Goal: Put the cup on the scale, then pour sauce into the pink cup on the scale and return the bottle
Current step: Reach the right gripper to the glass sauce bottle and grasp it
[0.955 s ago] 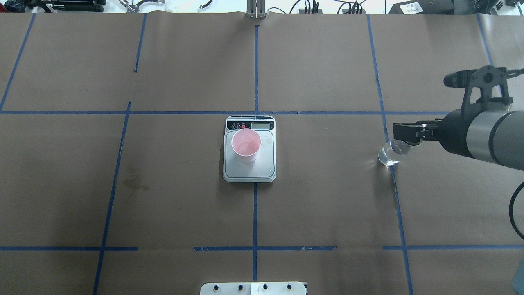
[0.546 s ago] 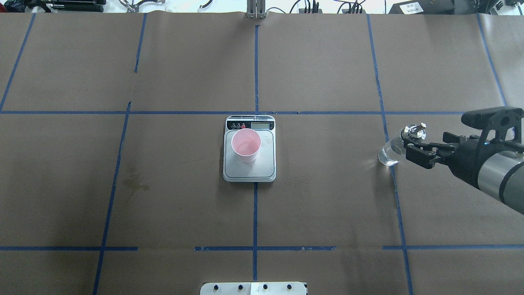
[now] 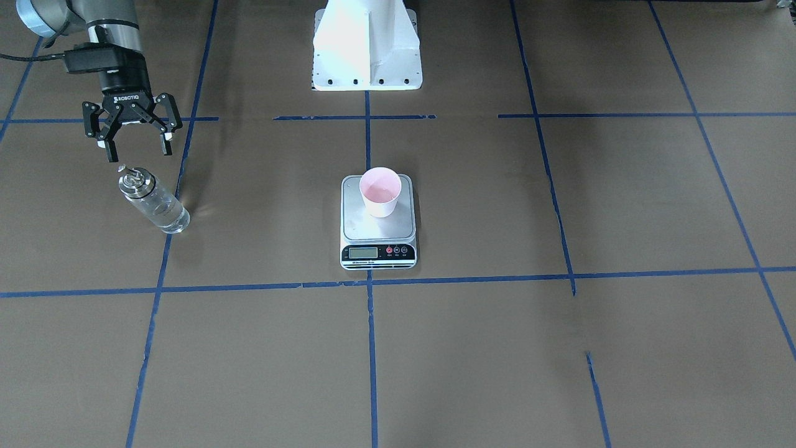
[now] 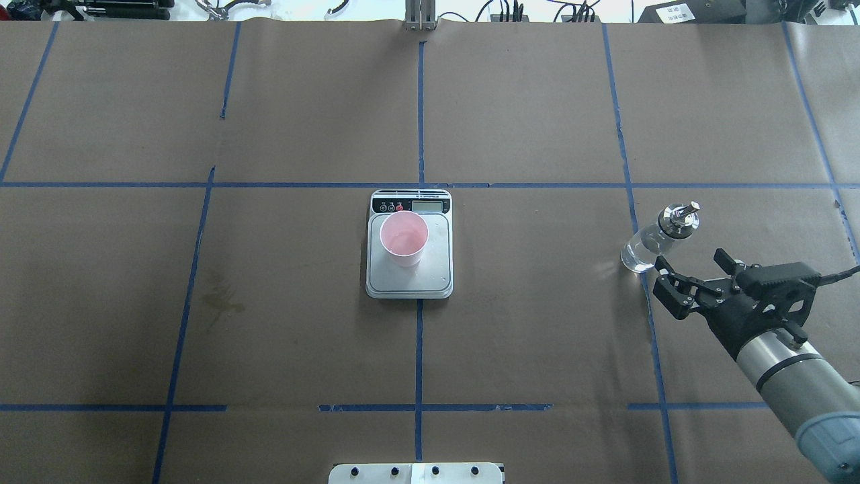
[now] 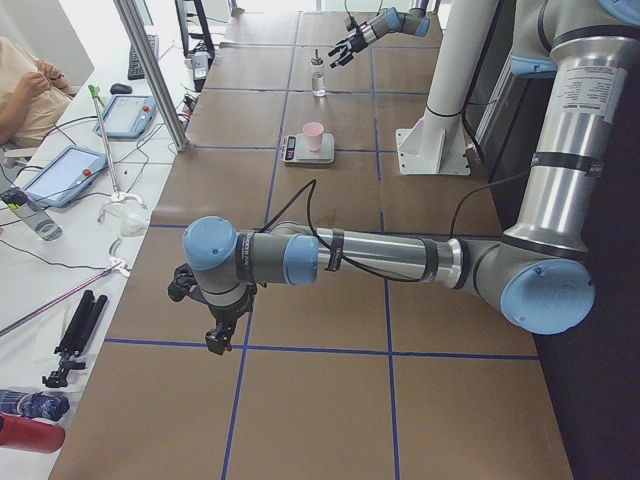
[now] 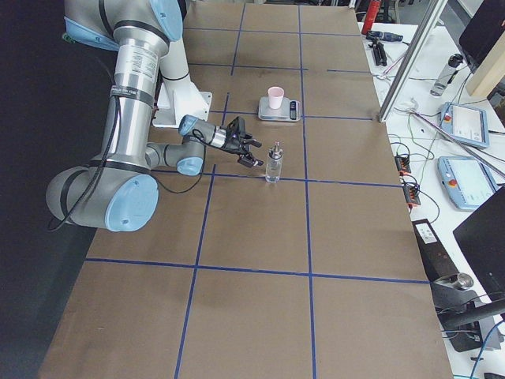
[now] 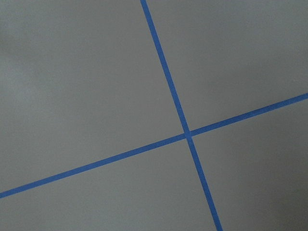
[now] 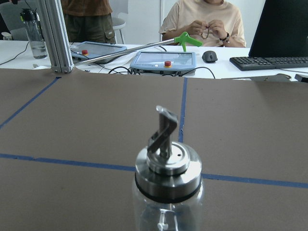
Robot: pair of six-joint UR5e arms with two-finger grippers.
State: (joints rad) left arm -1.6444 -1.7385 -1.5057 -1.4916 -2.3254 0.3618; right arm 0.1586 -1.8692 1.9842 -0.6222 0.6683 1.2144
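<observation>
A pale pink cup [image 4: 404, 237] stands upright on the steel platform of a digital kitchen scale [image 4: 440, 272] at mid-table. What the cup holds is too faint to judge. Well apart, on the robot's right, a small glass bottle [image 4: 646, 245] holding clear liquid [image 3: 168, 219] stands upright on a blue tape line. The right gripper [image 3: 138, 151] hangs just beside it, jaws spread, touching nothing. Only the right wrist view shows the steel pourer cap [image 8: 167, 159] close up. The left gripper [image 5: 214, 340] appears only in the left side view, and whether it is apart or together cannot be told.
</observation>
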